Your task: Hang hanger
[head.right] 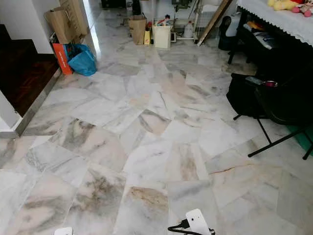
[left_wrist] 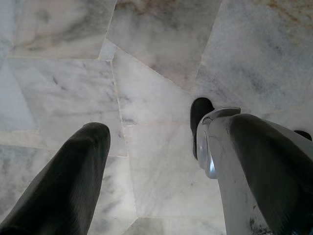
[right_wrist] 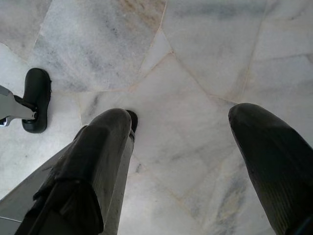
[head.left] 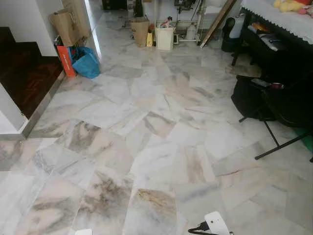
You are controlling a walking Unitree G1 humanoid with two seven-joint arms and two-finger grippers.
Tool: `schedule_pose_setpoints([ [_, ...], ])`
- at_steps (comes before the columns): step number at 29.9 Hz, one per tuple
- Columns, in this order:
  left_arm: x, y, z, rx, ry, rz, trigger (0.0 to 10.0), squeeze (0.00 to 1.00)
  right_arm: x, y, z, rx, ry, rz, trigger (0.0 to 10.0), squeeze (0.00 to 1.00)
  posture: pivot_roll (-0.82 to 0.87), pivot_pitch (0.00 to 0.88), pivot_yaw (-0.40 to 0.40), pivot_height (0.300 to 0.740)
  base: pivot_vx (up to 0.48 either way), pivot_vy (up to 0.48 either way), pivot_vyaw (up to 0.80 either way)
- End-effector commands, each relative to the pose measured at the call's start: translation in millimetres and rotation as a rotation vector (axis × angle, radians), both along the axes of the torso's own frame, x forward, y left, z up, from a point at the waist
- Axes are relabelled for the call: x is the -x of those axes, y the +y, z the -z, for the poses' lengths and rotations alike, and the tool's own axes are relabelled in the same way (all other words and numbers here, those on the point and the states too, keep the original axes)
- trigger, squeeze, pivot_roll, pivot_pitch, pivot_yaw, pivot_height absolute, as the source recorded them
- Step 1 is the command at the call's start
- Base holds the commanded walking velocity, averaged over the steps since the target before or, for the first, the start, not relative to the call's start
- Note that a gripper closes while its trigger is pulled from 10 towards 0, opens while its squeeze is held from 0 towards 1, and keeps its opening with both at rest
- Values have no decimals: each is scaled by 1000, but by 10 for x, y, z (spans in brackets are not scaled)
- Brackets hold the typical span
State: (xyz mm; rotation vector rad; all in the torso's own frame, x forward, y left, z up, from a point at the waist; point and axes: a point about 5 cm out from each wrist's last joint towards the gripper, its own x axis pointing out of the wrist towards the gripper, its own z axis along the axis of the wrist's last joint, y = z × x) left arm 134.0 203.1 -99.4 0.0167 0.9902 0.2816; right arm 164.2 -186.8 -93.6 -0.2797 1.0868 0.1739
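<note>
Both arms are hanging idle over the marble floor [head.left: 156, 147] — left gripper [left_wrist: 156, 161] and right gripper [right_wrist: 183, 156] jaws spread, gripping nothing — so the robot is seemingly searching for a hanger.

Head downward; wrists close over floor [head.left: 146, 147].

A hanger can't really be made out anywhere, too much small clutter at the far end. The closest thing that's seen is a white-framed rack [head.left: 199, 24], stood upright just to the right of the white bin [head.left: 164, 37]. Its thin poles are seen running up out of the shot, and a pale jug [head.left: 190, 32] is tucked at its foot.
</note>
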Motion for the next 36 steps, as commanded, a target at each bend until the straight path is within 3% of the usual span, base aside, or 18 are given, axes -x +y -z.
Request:
schedule_pose_setpoints([
  [1,-175,89,-89,87,-85,84,10000,0,-402,12,-203,-212,-112,151,10000,0,-7,0,10,740,0,0,0],
  [7,-260,101,-121,104,-96,79,10000,0,-398,-1,-202,-214,-112,159,10000,0,0,0,12,740,0,0,0],
  [11,-196,88,-84,78,-49,101,10000,0,-465,20,-240,-247,-151,194,10000,0,4,0,11,740,0,0,0],
  [36,-176,75,-79,85,-62,76,10000,0,-483,86,-241,-252,-141,174,10000,0,4,0,0,740,0,0,0],
])
